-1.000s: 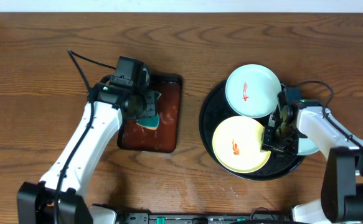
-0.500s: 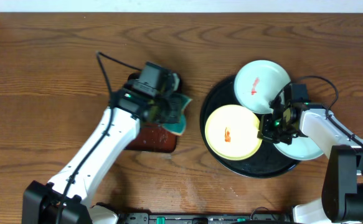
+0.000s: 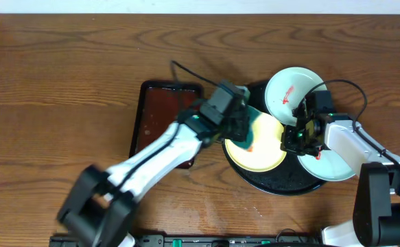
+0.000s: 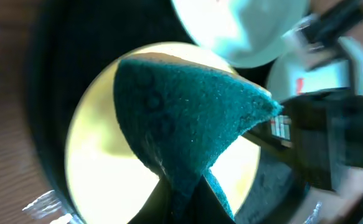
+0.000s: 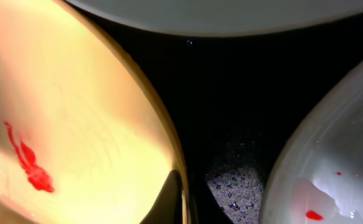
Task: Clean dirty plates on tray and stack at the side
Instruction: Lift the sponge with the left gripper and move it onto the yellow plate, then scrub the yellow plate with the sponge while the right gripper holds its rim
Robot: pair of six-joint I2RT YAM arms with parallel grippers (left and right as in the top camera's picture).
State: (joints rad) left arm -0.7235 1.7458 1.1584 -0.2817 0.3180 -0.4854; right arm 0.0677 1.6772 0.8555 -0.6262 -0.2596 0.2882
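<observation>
Tabletop (image 3: pixel 62 75): brown wood grain, carrying both trays.
Reddish-brown tray (image 3: pixel 160 113): a small rectangle on the left, just beside the black tray; the left arm crossed over its near right corner.
Left pincer (image 3: pixel 241 123): reached over the left edge of the black tray, pressed together on the sponge. Its finger tips showed on both sides of the sponge in the wrist view.
Sponge (image 4: pixel 181 118): teal and folded into a wedge, pinched at its narrow end, with the broad end over the yellow plate. Whether it touched the plate could not be told.
Black tray (image 3: pixel 282 184): large, round and raised at the rim, right of centre; all three plates lay on it or across its rim.
Yellow plate (image 3: pixel 263 156): in the left half of the black tray, with a red smear (image 5: pixel 28 165) on its face.
Far mint plate (image 3: pixel 290 92): at the tray's far edge, close to the yellow plate, with red sauce near its middle.
Right pincer (image 3: pixel 297 139): pinching the right rim of the yellow plate; one dark finger (image 5: pixel 170 198) showed on that rim.
Right mint plate (image 3: pixel 333 165): right of the pincer, partly under the right arm, reaching past the tray's right rim, with a small red spot on it.
</observation>
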